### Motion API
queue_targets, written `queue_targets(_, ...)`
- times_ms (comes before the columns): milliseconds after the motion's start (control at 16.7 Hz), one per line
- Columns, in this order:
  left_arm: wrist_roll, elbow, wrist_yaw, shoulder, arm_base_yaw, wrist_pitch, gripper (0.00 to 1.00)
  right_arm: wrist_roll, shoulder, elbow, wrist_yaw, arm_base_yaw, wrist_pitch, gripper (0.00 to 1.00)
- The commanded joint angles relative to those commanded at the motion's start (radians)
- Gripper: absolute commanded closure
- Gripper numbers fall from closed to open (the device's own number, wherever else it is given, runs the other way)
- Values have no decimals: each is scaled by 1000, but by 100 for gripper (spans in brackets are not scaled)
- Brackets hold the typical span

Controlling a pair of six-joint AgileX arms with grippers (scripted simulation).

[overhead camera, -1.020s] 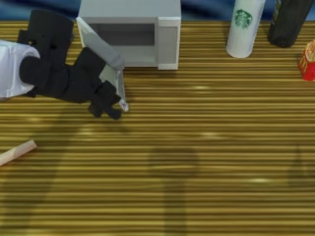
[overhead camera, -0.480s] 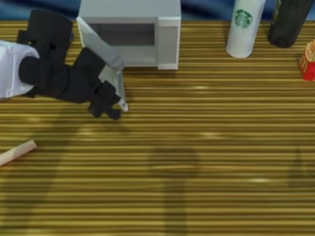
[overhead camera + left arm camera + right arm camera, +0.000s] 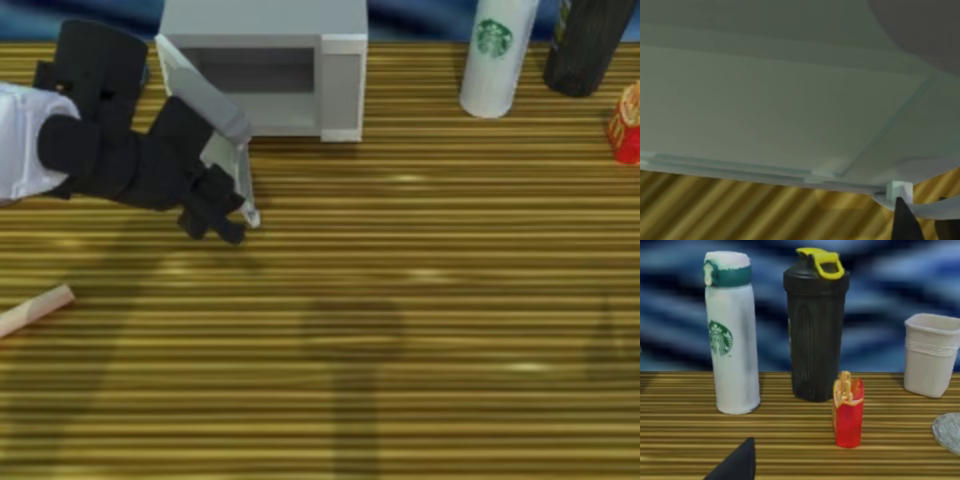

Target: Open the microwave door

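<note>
The light grey microwave (image 3: 265, 20) stands at the back of the table, left of centre. Its cavity shows, because the microwave door (image 3: 200, 90) stands swung out toward the front left. My left gripper (image 3: 232, 215) is at the door's free edge, shut on the pale door handle (image 3: 900, 190). In the left wrist view the door (image 3: 780, 100) fills most of the picture, and the left gripper (image 3: 922, 217) has a dark finger on each side of the handle. My right arm is out of the top view. Only a dark tip of the right gripper (image 3: 735, 465) shows.
A white green-logo cup (image 3: 495, 60), a black shaker bottle (image 3: 590, 45) and a red fries box (image 3: 625, 125) stand at the back right. A white tub (image 3: 930, 355) and a grey disc (image 3: 947, 432) lie to the right of them. A pale stick (image 3: 35, 308) lies at the left edge.
</note>
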Motion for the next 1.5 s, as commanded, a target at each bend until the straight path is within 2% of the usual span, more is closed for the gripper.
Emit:
queue_targets(360, -2, -4, 7, 0, -5, -3, 100, 0, 0, 0, 0, 0, 0, 0)
queue_targets(780, 87, 4, 56, -3, 36, -39, 100, 0, 0, 0, 0, 0, 0, 0)
queue_targets(1500, 91, 3, 58, -2, 38, -42, 100, 0, 0, 0, 0, 0, 0, 0)
